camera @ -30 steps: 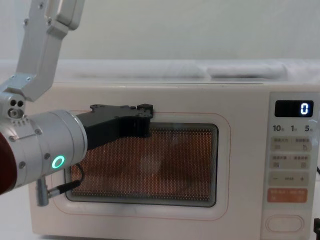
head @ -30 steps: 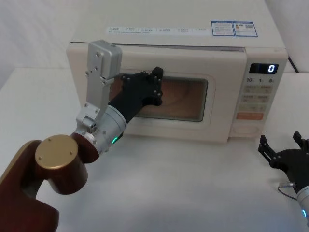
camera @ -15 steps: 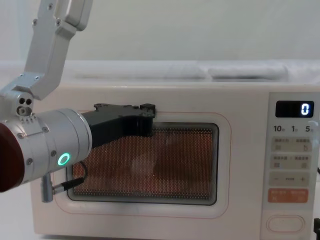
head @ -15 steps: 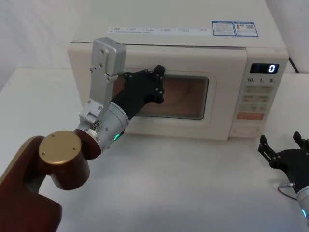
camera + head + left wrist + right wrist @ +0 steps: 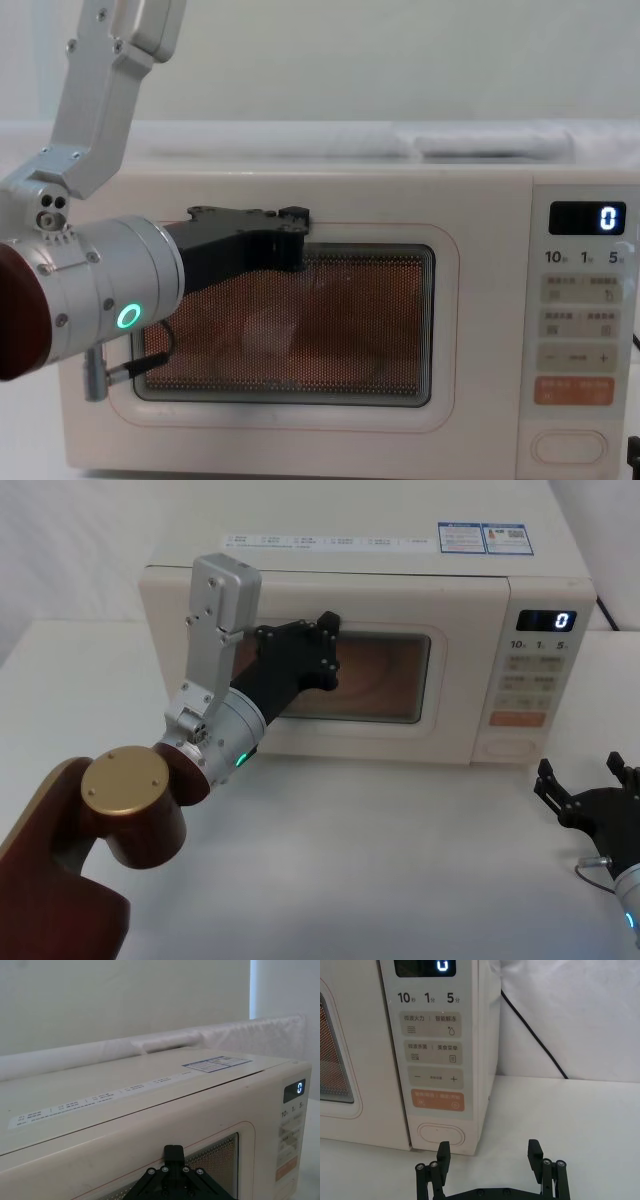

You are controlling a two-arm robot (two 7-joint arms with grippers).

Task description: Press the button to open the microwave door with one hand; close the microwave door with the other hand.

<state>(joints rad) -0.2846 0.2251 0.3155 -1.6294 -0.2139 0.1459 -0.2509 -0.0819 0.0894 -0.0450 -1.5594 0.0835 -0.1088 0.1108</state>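
The cream microwave door [image 5: 460,680] with its lit window sits almost flush with the oven front. My left gripper [image 5: 325,650], black on a silver wrist with a green ring, is shut and rests its fingertips against the top of the window [image 5: 340,320]; the left wrist view shows its tip [image 5: 173,1152] at the door [image 5: 100,1160]. The wide cream button [image 5: 442,1135] lies at the bottom of the control panel [image 5: 538,680]. My right gripper [image 5: 489,1149] is open, low over the table a short way before the button [image 5: 503,748], touching nothing.
The microwave stands on a white table [image 5: 400,860] against a pale wall. A black power cord [image 5: 535,1035] runs down behind its right side. An orange key [image 5: 437,1099] sits just above the button. My brown left forearm [image 5: 70,880] crosses the table's near left.
The left gripper pushed forward against the window and the door swung from slightly ajar to almost flush. The right gripper stayed where it was.
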